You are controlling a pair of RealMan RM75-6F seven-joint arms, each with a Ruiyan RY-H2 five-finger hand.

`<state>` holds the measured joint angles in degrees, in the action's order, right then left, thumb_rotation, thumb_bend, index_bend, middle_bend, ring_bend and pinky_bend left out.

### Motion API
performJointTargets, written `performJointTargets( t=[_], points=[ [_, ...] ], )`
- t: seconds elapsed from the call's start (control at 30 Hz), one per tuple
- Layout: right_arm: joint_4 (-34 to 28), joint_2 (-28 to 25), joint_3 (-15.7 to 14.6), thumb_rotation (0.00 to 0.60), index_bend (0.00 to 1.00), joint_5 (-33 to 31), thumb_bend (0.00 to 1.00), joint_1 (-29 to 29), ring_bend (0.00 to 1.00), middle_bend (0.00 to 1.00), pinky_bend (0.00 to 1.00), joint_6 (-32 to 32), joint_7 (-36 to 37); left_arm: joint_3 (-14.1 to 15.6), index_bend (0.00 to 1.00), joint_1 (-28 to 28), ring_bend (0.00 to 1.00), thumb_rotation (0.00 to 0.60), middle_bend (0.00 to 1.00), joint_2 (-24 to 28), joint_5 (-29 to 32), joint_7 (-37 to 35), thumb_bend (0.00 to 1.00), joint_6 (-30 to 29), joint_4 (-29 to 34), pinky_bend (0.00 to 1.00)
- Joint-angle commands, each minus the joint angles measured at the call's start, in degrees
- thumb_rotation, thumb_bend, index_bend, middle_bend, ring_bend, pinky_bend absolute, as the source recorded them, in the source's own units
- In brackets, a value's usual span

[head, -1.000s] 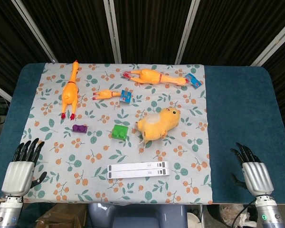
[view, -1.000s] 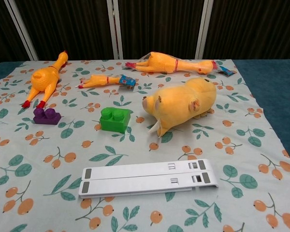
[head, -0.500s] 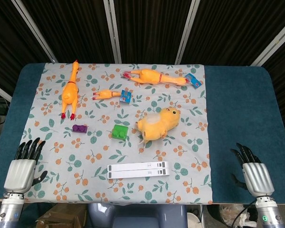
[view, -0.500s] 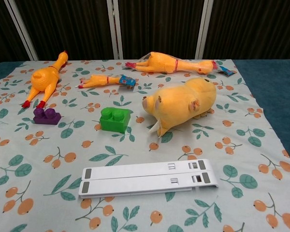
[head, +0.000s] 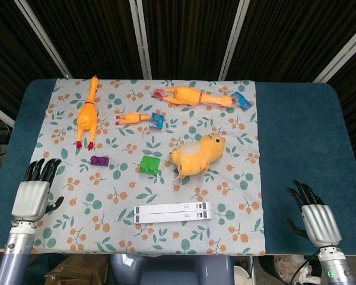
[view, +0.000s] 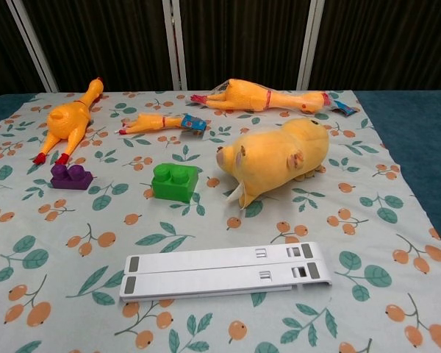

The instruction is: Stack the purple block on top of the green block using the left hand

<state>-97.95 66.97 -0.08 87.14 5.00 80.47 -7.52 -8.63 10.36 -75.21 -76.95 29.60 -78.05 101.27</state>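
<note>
- Since the earlier frame, the left hand (head: 32,193) has been carried forward along the near left edge of the table, closer to the floral cloth (head: 237,178); nothing on the cloth has been shifted.
- That left hand is shown in the head view only, palm down, its dark fingers (head: 41,170) spread and empty, well apart from the blocks.
- The right hand (head: 316,218) is seen at the near right corner over the blue table cover (head: 302,130), fingers apart, with nothing held.
- The small purple studded plastic block (head: 99,160) is found on the cloth, just in front of the feet of the large orange rubber chicken (head: 88,111).
- The green studded plastic block (head: 149,164) is set to the right of the purple one, near it but not touching; nothing is stacked on it.
- A yellow plush pig-like toy (view: 275,158) is laid on its side just to the right of the green block.
- A long orange rubber chicken (head: 193,97) is stretched along the far edge, and a small rubber chicken with a blue tag (head: 137,118) is placed between the two larger ones.
- A white folded plastic stand of two flat bars (view: 224,270) is laid near the front edge of the cloth.
</note>
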Motion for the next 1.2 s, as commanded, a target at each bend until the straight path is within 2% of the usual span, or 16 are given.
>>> performJointTargets(
  t=[0.03, 0.17, 0.5, 0.67, 0.83, 1.2],
  points=[
    [-0.04, 0.13, -0.04, 0.600, 0.18, 0.01, 0.29, 0.06, 0.09, 0.08, 0.27, -0.14, -0.17, -6.32, 0.08, 5.96, 0.00, 0.600, 0.17, -3.26, 7.61, 5.30, 0.26, 4.15, -3.41, 0.00],
    [-0.12, 0.20, -0.04, 0.600, 0.18, -0.04, 0.29, 0.09, 0.09, 0.08, 0.27, -0.20, -0.41, -8.97, 0.10, 11.05, 0.00, 0.600, 0.17, -6.66, 14.28, 12.05, 0.26, 7.65, -8.25, 0.00],
    [-0.03, 0.55, 0.04, 0.600, 0.18, -0.90, 0.29, 0.29, 0.09, 0.08, 0.27, -1.00, -1.16, -9.69, 0.15, 19.31, 0.00, 0.600, 0.20, -13.67, 23.24, 22.85, 0.27, 11.17, -19.09, 0.00],
    [0.12, 0.76, 0.17, 0.600, 0.18, -1.38, 0.29, 0.41, 0.09, 0.08, 0.27, -1.31, -1.49, -8.51, 0.21, 21.49, 0.00, 0.600, 0.23, -16.06, 24.31, 25.49, 0.27, 10.39, -20.18, 0.00],
    [-0.20, 0.67, 0.06, 0.600, 0.18, -1.24, 0.29, 0.35, 0.09, 0.08, 0.27, -1.19, -1.72, -7.10, 0.22, 23.51, 0.00, 0.600, 0.23, -19.38, 27.52, 29.66, 0.28, 10.05, -23.35, 0.00],
    [0.07, 1.00, 0.14, 0.600, 0.18, -1.86, 0.29, 0.58, 0.09, 0.08, 0.27, -1.80, -2.33, -4.58, 0.23, 25.85, 0.00, 0.600, 0.24, -24.32, 28.46, 30.45, 0.29, 11.16, -29.16, 0.00]
  ],
)
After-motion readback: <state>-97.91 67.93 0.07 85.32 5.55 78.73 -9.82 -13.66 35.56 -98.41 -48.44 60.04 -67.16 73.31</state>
